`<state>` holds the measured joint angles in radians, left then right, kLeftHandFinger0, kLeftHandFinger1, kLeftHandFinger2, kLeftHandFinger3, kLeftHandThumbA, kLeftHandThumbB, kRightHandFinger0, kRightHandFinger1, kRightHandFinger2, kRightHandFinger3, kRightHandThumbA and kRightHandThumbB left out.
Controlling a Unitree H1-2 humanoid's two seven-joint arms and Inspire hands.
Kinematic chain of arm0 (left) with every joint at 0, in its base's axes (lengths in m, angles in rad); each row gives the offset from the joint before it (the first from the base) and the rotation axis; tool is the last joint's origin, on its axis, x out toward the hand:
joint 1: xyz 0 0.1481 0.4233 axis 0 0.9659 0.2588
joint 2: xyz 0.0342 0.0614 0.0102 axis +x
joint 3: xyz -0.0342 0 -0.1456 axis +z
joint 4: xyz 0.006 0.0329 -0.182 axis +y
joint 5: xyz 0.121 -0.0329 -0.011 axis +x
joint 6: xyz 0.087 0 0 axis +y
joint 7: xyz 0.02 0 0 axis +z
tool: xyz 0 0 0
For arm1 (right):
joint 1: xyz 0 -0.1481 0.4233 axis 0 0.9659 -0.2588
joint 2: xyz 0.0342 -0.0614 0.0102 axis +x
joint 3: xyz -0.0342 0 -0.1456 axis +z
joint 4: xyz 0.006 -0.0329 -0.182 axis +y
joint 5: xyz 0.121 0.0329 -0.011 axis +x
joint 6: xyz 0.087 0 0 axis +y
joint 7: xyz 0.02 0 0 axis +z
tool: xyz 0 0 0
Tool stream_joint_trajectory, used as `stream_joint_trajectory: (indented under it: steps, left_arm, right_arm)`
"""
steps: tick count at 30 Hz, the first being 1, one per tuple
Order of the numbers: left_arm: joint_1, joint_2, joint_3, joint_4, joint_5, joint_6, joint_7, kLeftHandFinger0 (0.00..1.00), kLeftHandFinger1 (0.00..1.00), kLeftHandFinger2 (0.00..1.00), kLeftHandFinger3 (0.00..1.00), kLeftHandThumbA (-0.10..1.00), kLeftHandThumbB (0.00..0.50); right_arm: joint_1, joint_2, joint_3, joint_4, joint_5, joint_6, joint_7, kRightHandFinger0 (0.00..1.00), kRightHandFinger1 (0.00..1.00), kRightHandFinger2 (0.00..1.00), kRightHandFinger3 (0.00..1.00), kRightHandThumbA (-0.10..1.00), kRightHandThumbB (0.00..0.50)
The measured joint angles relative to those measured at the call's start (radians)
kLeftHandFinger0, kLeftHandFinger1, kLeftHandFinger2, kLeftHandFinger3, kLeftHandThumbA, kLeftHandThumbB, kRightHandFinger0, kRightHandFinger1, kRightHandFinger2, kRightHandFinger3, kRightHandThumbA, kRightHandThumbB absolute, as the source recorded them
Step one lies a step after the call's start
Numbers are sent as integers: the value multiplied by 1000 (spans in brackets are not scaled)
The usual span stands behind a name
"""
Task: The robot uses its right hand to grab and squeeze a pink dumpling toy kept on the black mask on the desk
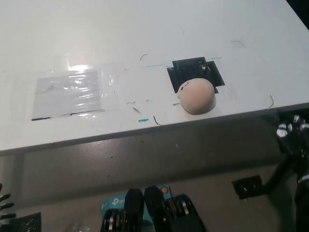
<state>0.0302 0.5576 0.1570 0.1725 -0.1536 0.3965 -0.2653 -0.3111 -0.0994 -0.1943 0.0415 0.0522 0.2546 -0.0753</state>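
The pink dumpling toy (196,96) sits right of centre in the frame, on the white tabletop (145,38), close to the tabletop's near edge. It lies on the lower right part of the black mask (193,70), a dark square patch, and spills past the patch's lower edge onto the white surface. The toy is a rounded, egg-like lump; its long axis runs from upper left to lower right in the frame, with the broader rounded end toward the lower right. A small drawn face mark shows at its upper left side, so that end points toward the upper left of the frame.

Left of centre a clear shiny plastic sheet (70,94) lies flat on the tabletop, well apart from the toy. Thin pen marks and short green tape marks are scattered between them.

The black right hand (293,133) is at the right edge of the frame, below the tabletop's edge and apart from the toy; whether its fingers are spread or curled cannot be told. At the lower left corner only dark fingertips of the left hand (6,205) show, spread apart, holding nothing.
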Motion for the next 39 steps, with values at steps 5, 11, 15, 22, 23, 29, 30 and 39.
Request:
stream_joint_trajectory:
  steps: [5, 11, 15, 22, 23, 29, 30, 39]
  left_arm:
    - [1, 0, 3, -3, -2, 15, 0, 705, 808, 895, 947, 1000, 95]
    - [-2, -1, 2, -3, -3, 19, -7, 674, 796, 892, 950, 1000, 106]
    - [-2, -1, 2, -2, -2, 19, -15, 682, 800, 907, 944, 1000, 105]
    - [-6, -1, 3, -3, -2, 28, -18, 697, 785, 894, 906, 1000, 103]
    - [-6, -1, 4, -3, -2, 29, -19, 698, 785, 893, 905, 1000, 103]
    - [-9, -1, 4, -4, -1, 33, -23, 673, 798, 909, 944, 1000, 93]
    - [-9, -1, 4, -5, -1, 33, -24, 672, 798, 907, 947, 1000, 93]
    - [-13, -1, 5, -4, -2, 33, -33, 701, 800, 891, 939, 1000, 99]
  right_arm:
    - [-101, -29, 68, -28, -24, 2, 6, 965, 1000, 1000, 1000, 161, 174]
    - [-227, -132, 273, -48, -128, 53, 54, 1000, 1000, 1000, 1000, 740, 490]
    - [-282, -162, 396, -36, -210, 89, 76, 1000, 1000, 1000, 1000, 858, 500]
    - [-358, -146, 517, 47, -335, 118, 79, 1000, 1000, 1000, 1000, 899, 500]
    - [-371, -140, 526, 69, -347, 118, 79, 1000, 1000, 1000, 1000, 899, 500]
    - [-406, -99, 558, 179, -400, 112, 78, 1000, 1000, 1000, 1000, 811, 500]
    - [-411, -92, 560, 205, -405, 108, 77, 1000, 1000, 1000, 1000, 806, 500]
    - [-495, -60, 559, 496, -443, 34, 41, 1000, 1000, 1000, 1000, 741, 500]
